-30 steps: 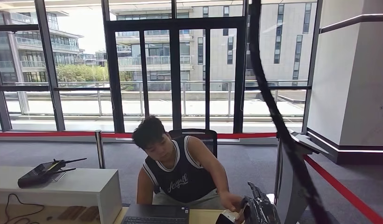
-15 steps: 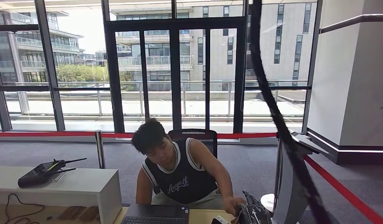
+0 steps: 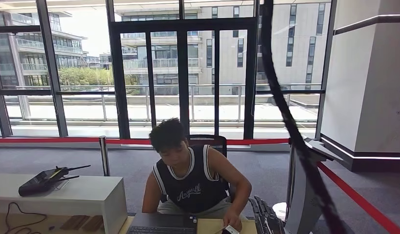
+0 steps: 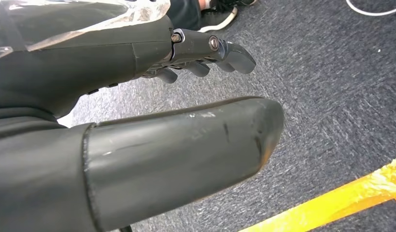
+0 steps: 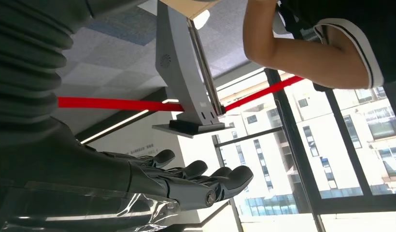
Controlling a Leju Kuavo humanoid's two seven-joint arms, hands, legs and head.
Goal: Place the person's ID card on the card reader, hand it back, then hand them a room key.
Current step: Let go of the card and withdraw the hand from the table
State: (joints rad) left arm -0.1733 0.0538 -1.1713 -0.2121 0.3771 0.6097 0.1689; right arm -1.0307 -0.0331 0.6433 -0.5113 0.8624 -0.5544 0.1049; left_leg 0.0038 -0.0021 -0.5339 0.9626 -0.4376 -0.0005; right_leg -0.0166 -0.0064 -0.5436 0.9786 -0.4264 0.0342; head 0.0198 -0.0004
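Observation:
A person [image 3: 190, 180] in a dark sleeveless top sits behind the desk [image 3: 210, 226] and holds a small light card [image 3: 231, 229] low over it. My right hand [image 3: 265, 218] stands just right of that card at the bottom edge, fingers up and spread, apart from the card. The right wrist view shows this right hand [image 5: 186, 186] holding nothing, with the person's arm [image 5: 302, 53] beyond it. My left hand [image 4: 152, 121] hangs over grey carpet with its fingers loosely extended and nothing in it. I cannot make out a card reader or a room key.
A dark keyboard [image 3: 161, 225] lies on the desk in front of the person. A white counter [image 3: 66, 195] at left carries a black device with antennas [image 3: 47, 179]. A grey stand [image 3: 300, 195] rises right of my hand. A black cable [image 3: 286, 112] hangs across the head view.
My right hand has dropped lower and no longer holds the white card. The person took it, drew their arm back and sat up, shifting right.

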